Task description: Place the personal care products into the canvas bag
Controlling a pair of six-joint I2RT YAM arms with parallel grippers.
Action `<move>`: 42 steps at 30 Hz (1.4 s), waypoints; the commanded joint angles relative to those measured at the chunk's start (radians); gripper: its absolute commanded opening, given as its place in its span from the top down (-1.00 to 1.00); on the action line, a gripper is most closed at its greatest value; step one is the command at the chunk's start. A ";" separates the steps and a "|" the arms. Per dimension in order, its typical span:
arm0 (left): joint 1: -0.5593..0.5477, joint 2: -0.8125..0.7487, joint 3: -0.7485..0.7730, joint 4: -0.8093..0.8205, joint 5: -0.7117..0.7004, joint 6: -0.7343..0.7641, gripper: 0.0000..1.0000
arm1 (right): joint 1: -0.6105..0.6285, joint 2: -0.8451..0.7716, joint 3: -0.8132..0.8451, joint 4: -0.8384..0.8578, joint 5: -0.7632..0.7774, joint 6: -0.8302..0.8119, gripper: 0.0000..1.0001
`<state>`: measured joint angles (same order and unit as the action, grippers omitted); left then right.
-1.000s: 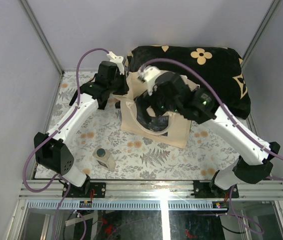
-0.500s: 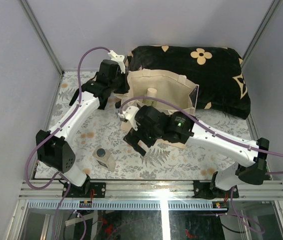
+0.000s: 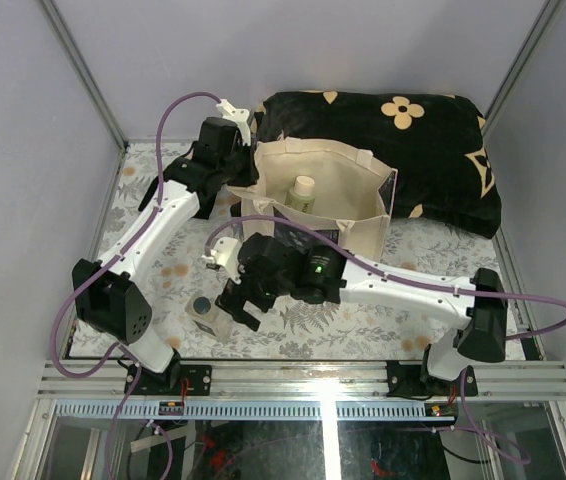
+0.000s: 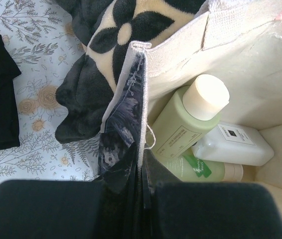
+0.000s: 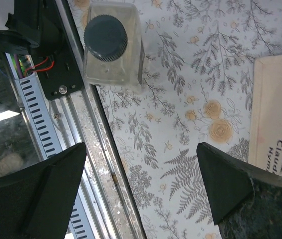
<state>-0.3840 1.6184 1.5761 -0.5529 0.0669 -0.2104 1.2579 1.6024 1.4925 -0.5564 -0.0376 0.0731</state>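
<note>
Beige canvas bag (image 3: 348, 178), pale-green bottle (image 4: 178, 130)

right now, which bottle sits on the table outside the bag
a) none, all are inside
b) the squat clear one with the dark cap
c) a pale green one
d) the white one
B: the squat clear bottle stands on the table, while one green bottle, a second green bottle and the white bottle lie inside the bag.

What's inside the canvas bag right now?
Inside the canvas bag: a pale green bottle with a beige cap leaning over a white bottle and a second green bottle, both lying down. The white bottle's cap and whatever lies under them are covered.
</note>
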 commanded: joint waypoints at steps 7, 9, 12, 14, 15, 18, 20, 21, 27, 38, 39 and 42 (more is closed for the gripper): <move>0.011 -0.010 0.058 0.058 0.024 0.023 1.00 | 0.038 0.142 0.046 0.150 -0.052 0.008 -1.00; 0.011 -0.012 0.059 0.057 0.026 0.030 1.00 | 0.046 0.165 0.045 0.170 -0.054 0.021 -0.99; 0.013 -0.015 0.059 0.057 0.034 0.034 1.00 | 0.055 0.198 0.043 0.198 -0.059 0.031 -0.99; 0.012 -0.016 0.058 0.058 0.041 0.036 1.00 | 0.059 0.220 0.049 0.210 -0.057 0.034 -1.00; 0.012 -0.017 0.057 0.057 0.042 0.038 1.00 | 0.060 0.230 0.057 0.215 -0.058 0.034 -0.99; 0.013 -0.023 0.053 0.056 0.045 0.044 1.00 | 0.064 0.256 0.089 0.220 -0.058 0.030 -0.99; 0.011 -0.030 0.048 0.056 0.043 0.048 1.00 | 0.065 0.275 0.112 0.224 -0.059 0.028 -0.99; 0.012 -0.033 0.046 0.055 0.043 0.050 1.00 | 0.066 0.287 0.123 0.224 -0.061 0.027 -0.99; 0.013 -0.042 0.043 0.050 0.046 0.060 1.00 | 0.070 0.357 0.191 0.218 -0.064 0.019 -0.99; 0.013 -0.053 0.022 0.061 0.062 0.059 1.00 | 0.072 0.411 0.230 0.188 -0.055 0.027 -0.53; 0.013 -0.055 0.019 0.062 0.063 0.059 1.00 | 0.072 0.413 0.235 0.184 -0.055 0.026 -0.40; 0.013 -0.060 0.012 0.063 0.062 0.057 1.00 | 0.072 0.420 0.241 0.176 -0.050 0.035 0.16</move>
<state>-0.3798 1.6108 1.5761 -0.5579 0.1177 -0.1688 1.3178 2.0212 1.6802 -0.3775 -0.0704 0.0937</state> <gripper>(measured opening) 0.006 0.574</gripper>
